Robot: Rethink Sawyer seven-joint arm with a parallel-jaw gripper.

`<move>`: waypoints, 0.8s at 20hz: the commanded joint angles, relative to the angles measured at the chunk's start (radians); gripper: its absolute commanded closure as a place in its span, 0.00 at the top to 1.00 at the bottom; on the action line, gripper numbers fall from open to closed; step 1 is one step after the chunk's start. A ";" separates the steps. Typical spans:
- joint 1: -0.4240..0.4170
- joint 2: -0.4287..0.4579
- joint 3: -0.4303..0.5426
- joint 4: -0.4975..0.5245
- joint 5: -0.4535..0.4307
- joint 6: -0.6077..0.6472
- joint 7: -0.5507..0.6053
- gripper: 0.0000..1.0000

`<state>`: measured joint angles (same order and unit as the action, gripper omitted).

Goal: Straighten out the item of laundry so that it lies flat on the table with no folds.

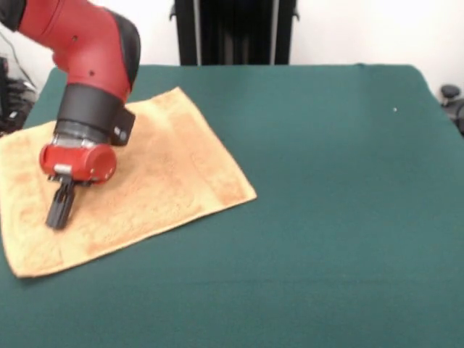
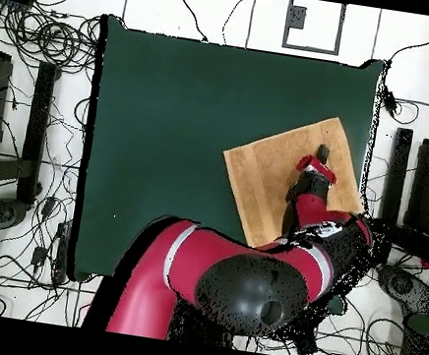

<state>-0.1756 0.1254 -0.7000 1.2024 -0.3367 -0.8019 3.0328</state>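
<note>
Terry towel [image 1: 152, 181] at counter [image 1: 326, 217] 9 o'clock: light, limp, grippy; pinch a corner. Claw [image 1: 60, 206] pressed together, empty.

The small orange-tan terry-cloth towel [image 1: 138, 181] runs off the front view's left edge, one corner lost. The red and black arm [image 2: 243, 279] covers its near edge overhead. The dark gripper's [image 1: 61, 206] fingers blur together, gap unreadable.

We see even, bright light; the towel [image 1: 123, 185] casts a thin shadow along its near edge.
</note>
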 commanded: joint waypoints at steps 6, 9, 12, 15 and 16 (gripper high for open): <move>-0.060 0.028 0.409 -0.173 -0.308 0.526 0.056 0.00; -0.134 -0.061 0.568 -0.121 -0.459 0.689 -0.001 0.00; -0.144 -0.096 0.588 -0.082 -0.472 0.719 -0.054 0.00; -0.133 -0.151 0.579 -0.021 -0.485 0.745 -0.097 0.00; -0.121 -0.153 0.562 -0.017 -0.481 0.731 -0.090 0.00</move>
<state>-0.2840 -0.0630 -0.4131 1.0999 -0.7306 -0.4323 3.0328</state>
